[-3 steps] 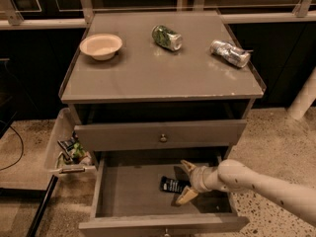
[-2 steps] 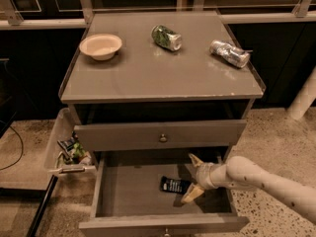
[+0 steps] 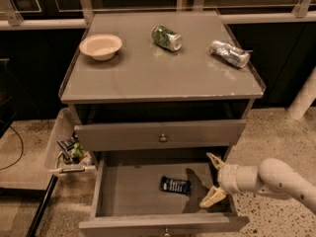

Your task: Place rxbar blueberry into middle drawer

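The rxbar blueberry [image 3: 175, 185], a dark navy bar with pale lettering, lies flat on the grey floor of the open middle drawer [image 3: 128, 191], right of its centre. My gripper [image 3: 213, 177] is open and empty, fingers spread wide, over the drawer's right side, a little to the right of the bar and apart from it. The white arm reaches in from the lower right.
The upper drawer front [image 3: 160, 135] with a round knob is shut. On the cabinet top stand a cream bowl [image 3: 100, 46], a green can [image 3: 166, 37] and a silver can [image 3: 229, 53], both lying down. A clear bin [image 3: 66, 152] with wrappers hangs at the left.
My gripper has drawn back to the right, away from the bar, with its fingers spread. The bar stays lying on the drawer floor.
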`<state>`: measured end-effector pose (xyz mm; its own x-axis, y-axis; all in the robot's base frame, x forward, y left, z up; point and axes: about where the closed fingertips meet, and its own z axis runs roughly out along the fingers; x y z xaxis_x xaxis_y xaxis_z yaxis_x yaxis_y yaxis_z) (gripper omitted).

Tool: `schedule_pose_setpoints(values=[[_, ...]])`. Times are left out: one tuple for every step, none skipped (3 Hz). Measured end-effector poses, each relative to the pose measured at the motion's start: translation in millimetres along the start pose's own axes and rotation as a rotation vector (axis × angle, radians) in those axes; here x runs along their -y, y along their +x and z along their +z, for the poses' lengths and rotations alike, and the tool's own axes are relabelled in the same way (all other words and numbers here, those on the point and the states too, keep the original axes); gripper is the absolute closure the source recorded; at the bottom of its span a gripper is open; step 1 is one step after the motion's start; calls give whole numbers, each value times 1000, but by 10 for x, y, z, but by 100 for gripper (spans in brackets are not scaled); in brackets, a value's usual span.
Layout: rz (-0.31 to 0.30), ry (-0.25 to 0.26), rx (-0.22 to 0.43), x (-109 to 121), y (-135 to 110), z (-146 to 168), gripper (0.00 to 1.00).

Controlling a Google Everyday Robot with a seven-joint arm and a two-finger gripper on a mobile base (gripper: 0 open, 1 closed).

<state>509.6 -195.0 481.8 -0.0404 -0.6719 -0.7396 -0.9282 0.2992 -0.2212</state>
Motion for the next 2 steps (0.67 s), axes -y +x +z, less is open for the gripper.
schedule_pose_setpoints(values=[[-40, 18, -59, -170, -83, -434, 0], [-121, 101, -136, -208, -271, -824, 0]])
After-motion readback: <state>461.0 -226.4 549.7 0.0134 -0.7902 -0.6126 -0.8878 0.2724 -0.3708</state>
